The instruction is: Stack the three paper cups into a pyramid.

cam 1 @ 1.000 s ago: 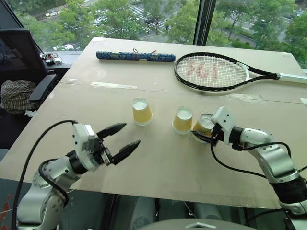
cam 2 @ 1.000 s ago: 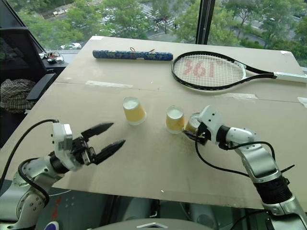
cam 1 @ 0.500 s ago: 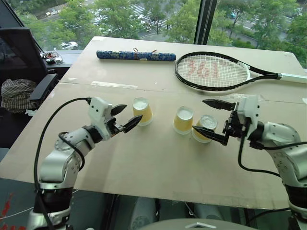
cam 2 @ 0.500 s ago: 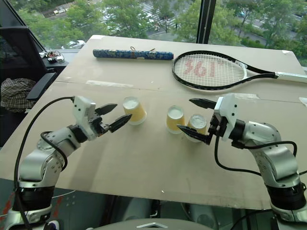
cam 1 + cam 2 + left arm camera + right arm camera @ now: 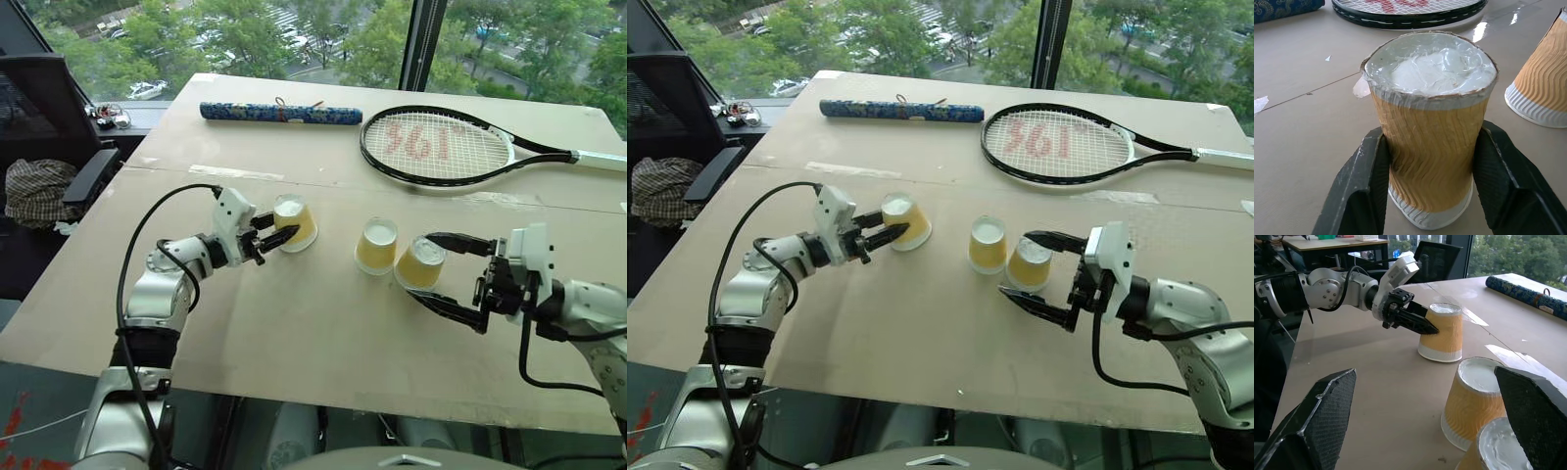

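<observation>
Three small tapered paper cups with pale yellow-orange ribbed walls and white bases stand upside down near the middle of the pale beige tabletop [image 5: 323,333]. The left cup [image 5: 294,223] stands apart from the other two, and the left gripper [image 5: 276,231] reaches level from the left edge side with its black jaws clamped on that cup's walls; the left wrist view shows a finger [image 5: 1364,191] pressed against each side of the cup, whose rim rests on the tabletop. The middle cup [image 5: 375,246] and the right cup [image 5: 421,262] stand just beside each other, the right one upright like the middle one; whether they touch I cannot tell. The right gripper [image 5: 443,276] hangs just on the near-right side of the right cup, its jaws wide apart and holding nothing, one finger beyond the cup and one nearer the front edge.

Toward the far edge lies a black-framed tennis racket with white strings and red numerals [image 5: 436,147], its handle running off toward the right edge. Left of it, near the far left corner, lies a long blue patterned roll [image 5: 279,114]. Both are well apart from the cups. Past the left edge stands a dark office chair [image 5: 59,137] with a checked cloth [image 5: 34,191] on it.
</observation>
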